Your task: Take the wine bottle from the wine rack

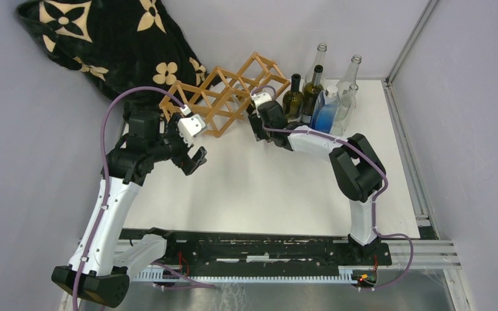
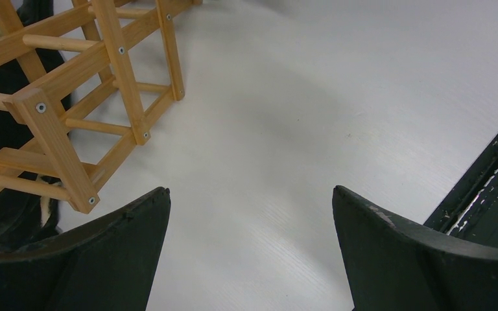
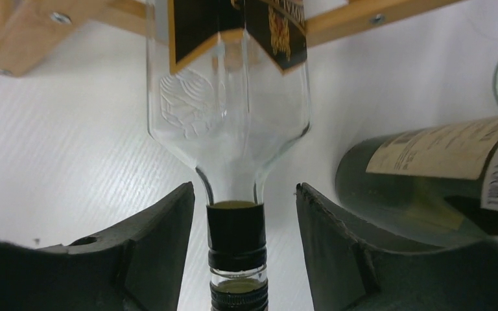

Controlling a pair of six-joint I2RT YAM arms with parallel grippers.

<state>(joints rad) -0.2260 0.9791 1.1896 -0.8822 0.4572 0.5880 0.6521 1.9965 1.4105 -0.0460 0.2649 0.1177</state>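
1. Far left of the wine rack (image 2: pixel 52 142), a black flower-patterned cloth (image 1: pixel 104 45) lies bunched against the rack's left end.
2. On the rack's near-left side hovers the left gripper (image 1: pixel 193 161). Its fingers are spread wide over bare white table (image 1: pixel 266 188) with nothing between them. It seems to be parked clear so the other arm has room.
3. Now the rack itself: a wooden lattice, tipped on its diamond corners.
4. And there's the wine bottle (image 3: pixel 227 123), clear glass with a black label. It lies in a cell at the rack's right end with its neck poking out toward the near side, the natural handle for sliding it free.
5. The right gripper (image 3: pixel 244 194) straddles that neck just at the black cap (image 3: pixel 235 236). Its fingers (image 3: pixel 162 240) are partly open, with a sliver of daylight on both sides, so there is no grip yet.
6. Just right of the rack stands a cluster of bottles (image 1: pixel 334 97), the dark green one (image 3: pixel 428 175) nearest. A straight pull along the bottle's axis looks safest, since the right arm's elbow has little room on that side.
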